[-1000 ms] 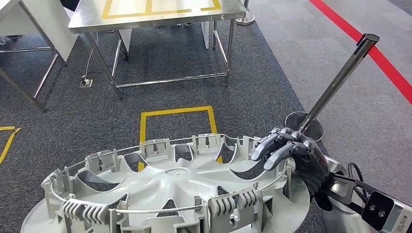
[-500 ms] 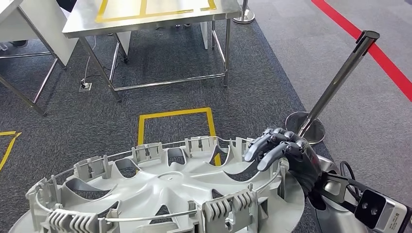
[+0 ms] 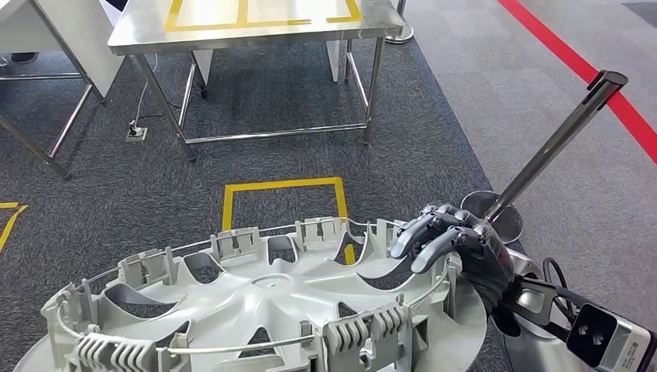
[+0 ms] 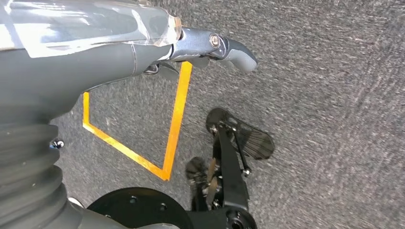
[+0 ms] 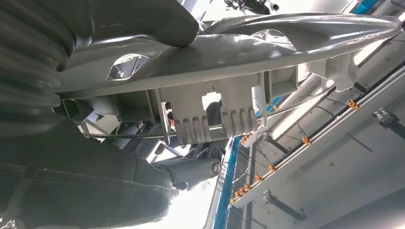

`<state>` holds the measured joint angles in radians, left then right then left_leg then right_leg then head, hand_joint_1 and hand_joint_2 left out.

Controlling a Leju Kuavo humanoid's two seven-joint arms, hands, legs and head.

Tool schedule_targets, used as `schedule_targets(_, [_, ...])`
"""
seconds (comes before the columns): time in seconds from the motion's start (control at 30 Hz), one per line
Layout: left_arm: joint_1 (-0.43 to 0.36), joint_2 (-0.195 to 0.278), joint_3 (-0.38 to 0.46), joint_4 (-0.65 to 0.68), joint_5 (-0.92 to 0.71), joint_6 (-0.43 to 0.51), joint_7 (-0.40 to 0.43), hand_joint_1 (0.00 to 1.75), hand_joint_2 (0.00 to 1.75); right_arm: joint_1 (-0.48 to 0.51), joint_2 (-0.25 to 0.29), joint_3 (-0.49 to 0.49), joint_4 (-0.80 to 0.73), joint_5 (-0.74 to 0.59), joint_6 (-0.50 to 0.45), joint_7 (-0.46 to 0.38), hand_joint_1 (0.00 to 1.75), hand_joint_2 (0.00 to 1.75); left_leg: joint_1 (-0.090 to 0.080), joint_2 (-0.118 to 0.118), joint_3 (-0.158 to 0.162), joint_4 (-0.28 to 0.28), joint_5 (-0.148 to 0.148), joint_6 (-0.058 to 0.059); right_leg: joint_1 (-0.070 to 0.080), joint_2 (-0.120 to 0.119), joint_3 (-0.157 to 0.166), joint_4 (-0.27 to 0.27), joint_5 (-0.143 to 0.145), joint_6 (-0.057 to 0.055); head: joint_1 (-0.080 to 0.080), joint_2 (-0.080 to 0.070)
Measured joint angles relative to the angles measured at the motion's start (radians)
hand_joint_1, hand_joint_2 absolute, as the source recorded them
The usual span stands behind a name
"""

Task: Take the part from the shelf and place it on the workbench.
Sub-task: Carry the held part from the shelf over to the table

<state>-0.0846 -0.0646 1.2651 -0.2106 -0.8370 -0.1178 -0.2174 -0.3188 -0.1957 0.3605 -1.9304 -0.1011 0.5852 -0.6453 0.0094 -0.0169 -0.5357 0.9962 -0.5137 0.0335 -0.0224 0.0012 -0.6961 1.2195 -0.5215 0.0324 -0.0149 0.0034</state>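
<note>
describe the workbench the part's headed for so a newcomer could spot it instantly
Beyond the yellow floor square on the dark carpet, look up toward the far edge of the head view. The workbench stands there: a stainless steel table on thin metal legs. Unlike the white furniture beside it, its shiny top carries yellow tape rectangles.

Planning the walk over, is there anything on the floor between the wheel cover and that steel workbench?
Nothing visible: bare carpet with a yellow taped square lies between the wheel cover and workbench. The stanchion stands off right.
</note>
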Motion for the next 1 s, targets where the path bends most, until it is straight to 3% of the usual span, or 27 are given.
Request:
schedule_targets(0.07, [0.000,-0.002,0.000,0.000,-0.002,0.000,0.000,0.00,1.75,-0.002,0.000,0.000,0.001,-0.001,-0.001,0.000,1.75,1.75,-0.003,-0.002,0.015,0.002,-0.017,-0.009,0.002,0.000,0.056,-0.131,0.064,-0.007,0.000,0.000])
schedule_targets(0.1, [-0.001,-0.002,0.000,0.000,-0.002,0.000,0.000,0.00,1.75,-0.003,0.000,0.000,0.001,-0.002,-0.002,0.000,1.75,1.75,-0.004,-0.002,0.018,0.002,-0.024,-0.015,0.004,0.001,0.074,-0.169,0.074,-0.011,0.000,0.000])
schedule_targets(0.2, [-0.003,-0.002,0.000,0.000,-0.003,-0.001,0.000,0.00,1.75,-0.005,-0.001,0.000,0.002,-0.003,-0.005,0.000,1.75,1.75,-0.003,0.000,0.023,-0.003,-0.039,-0.032,0.007,0.003,0.086,-0.187,0.060,-0.026,-0.002,0.000])
schedule_targets(0.27, [-0.004,-0.002,0.000,-0.001,-0.004,-0.001,-0.001,0.00,1.75,-0.007,-0.002,-0.001,0.002,-0.003,-0.007,0.000,1.75,1.75,0.000,0.004,0.013,0.028,-0.058,-0.042,0.003,0.003,0.098,-0.192,0.053,-0.038,-0.005,0.000])
schedule_targets(0.3, [-0.005,-0.002,0.000,-0.001,-0.005,-0.002,-0.001,0.00,1.75,-0.007,-0.001,0.000,0.002,-0.003,-0.008,0.000,1.75,1.75,0.001,0.006,-0.010,0.073,-0.077,-0.046,0.000,0.002,0.105,-0.194,0.049,-0.043,-0.006,0.000])
schedule_targets(0.37, [-0.003,-0.002,0.000,-0.001,-0.005,-0.002,-0.001,0.00,1.75,-0.008,-0.001,0.000,0.003,-0.004,-0.009,0.000,1.75,1.75,0.002,0.007,-0.096,0.212,-0.122,-0.053,0.000,0.000,0.117,-0.194,0.037,-0.048,-0.008,0.000])
schedule_targets(0.4, [-0.002,-0.002,0.000,0.000,-0.006,-0.002,-0.001,0.00,1.75,-0.008,-0.001,0.001,0.004,-0.004,-0.009,0.000,1.75,1.75,0.003,0.007,-0.139,0.268,-0.130,-0.055,0.000,0.000,0.124,-0.194,0.030,-0.047,-0.008,0.000])
schedule_targets(0.43, [-0.001,-0.002,0.000,0.000,-0.007,-0.002,-0.001,0.00,1.75,-0.007,-0.001,0.001,0.005,-0.004,-0.010,0.000,1.75,1.75,0.003,0.007,-0.167,0.292,-0.118,-0.056,0.000,0.000,0.132,-0.194,0.023,-0.046,-0.008,0.000])
schedule_targets(0.47, [0.000,-0.002,0.000,-0.001,-0.008,-0.002,-0.001,0.00,1.75,-0.007,-0.001,0.001,0.006,-0.004,-0.011,0.000,1.75,1.75,0.003,0.007,-0.174,0.273,-0.085,-0.055,-0.001,0.000,0.142,-0.194,0.014,-0.044,-0.008,0.000])
schedule_targets(0.53, [0.000,-0.001,0.000,-0.001,-0.011,-0.002,-0.001,0.00,1.75,-0.007,-0.001,0.002,0.006,-0.003,-0.014,0.000,1.75,1.75,0.003,0.008,-0.138,0.148,0.011,-0.051,-0.003,0.000,0.166,-0.195,-0.004,-0.038,-0.008,0.000])
schedule_targets(0.57, [0.000,0.000,0.000,-0.001,-0.012,-0.002,-0.001,0.00,1.75,-0.007,-0.001,0.002,0.006,-0.002,-0.015,0.000,1.75,1.75,0.001,0.009,-0.113,0.086,0.042,-0.047,-0.002,0.001,0.175,-0.196,-0.014,-0.032,-0.008,0.000])
schedule_targets(0.63, [-0.001,0.001,-0.001,0.000,-0.013,-0.002,-0.001,0.00,1.75,-0.007,-0.001,0.003,0.006,-0.001,-0.018,0.000,1.75,1.75,-0.004,0.010,-0.087,0.029,0.057,-0.037,0.001,0.003,0.185,-0.200,-0.024,-0.020,-0.009,0.000])
schedule_targets(0.7, [-0.001,0.002,-0.001,0.000,-0.014,-0.002,-0.001,0.00,1.75,-0.007,-0.001,0.003,0.006,0.001,-0.019,0.000,1.75,1.75,-0.005,0.008,-0.080,0.024,0.048,-0.023,0.001,0.003,0.191,-0.199,-0.022,-0.009,-0.009,0.000])
schedule_targets(0.73, [-0.001,0.002,-0.001,0.000,-0.014,-0.002,-0.001,0.00,1.75,-0.006,-0.001,0.003,0.006,0.001,-0.019,0.000,1.75,1.75,-0.003,0.007,-0.073,0.021,0.044,-0.015,0.000,0.002,0.190,-0.185,-0.021,-0.005,-0.009,0.000])
schedule_targets(0.8, [-0.001,0.003,-0.001,0.000,-0.015,-0.002,-0.001,0.00,1.75,-0.007,-0.001,0.003,0.006,0.001,-0.019,0.000,1.75,1.75,0.000,0.005,-0.053,0.015,0.035,0.002,0.000,0.000,0.149,-0.107,-0.037,0.000,-0.007,0.000])
schedule_targets(0.9, [-0.001,0.003,-0.001,0.000,-0.015,-0.002,-0.001,0.00,1.75,-0.005,-0.001,0.003,0.006,0.001,-0.020,-0.001,1.75,1.75,-0.003,0.004,-0.031,0.014,0.014,0.013,0.000,0.000,0.027,0.070,-0.100,0.006,-0.005,0.000])
schedule_targets(0.93, [-0.001,0.003,-0.001,0.000,-0.015,-0.002,-0.001,0.00,1.75,-0.004,-0.001,0.003,0.006,0.002,-0.020,-0.001,1.75,1.75,-0.004,0.003,-0.022,0.014,0.005,0.013,0.000,0.000,-0.001,0.092,-0.104,0.006,-0.005,0.000])
schedule_targets(0.97, [0.000,0.003,-0.001,0.000,-0.015,-0.002,-0.001,0.00,1.75,-0.003,-0.002,0.003,0.006,0.002,-0.020,-0.001,1.75,1.75,-0.004,0.002,-0.011,0.014,-0.003,0.012,0.000,0.000,-0.012,0.079,-0.087,0.004,-0.005,0.000])
schedule_targets(1.0, [0.000,0.002,-0.001,0.000,-0.015,-0.002,-0.001,0.00,1.75,-0.003,-0.002,0.003,0.006,0.002,-0.020,-0.001,1.75,1.75,-0.005,0.000,0.003,0.014,-0.013,0.011,0.001,0.000,-0.005,0.033,-0.050,0.000,-0.005,0.000])
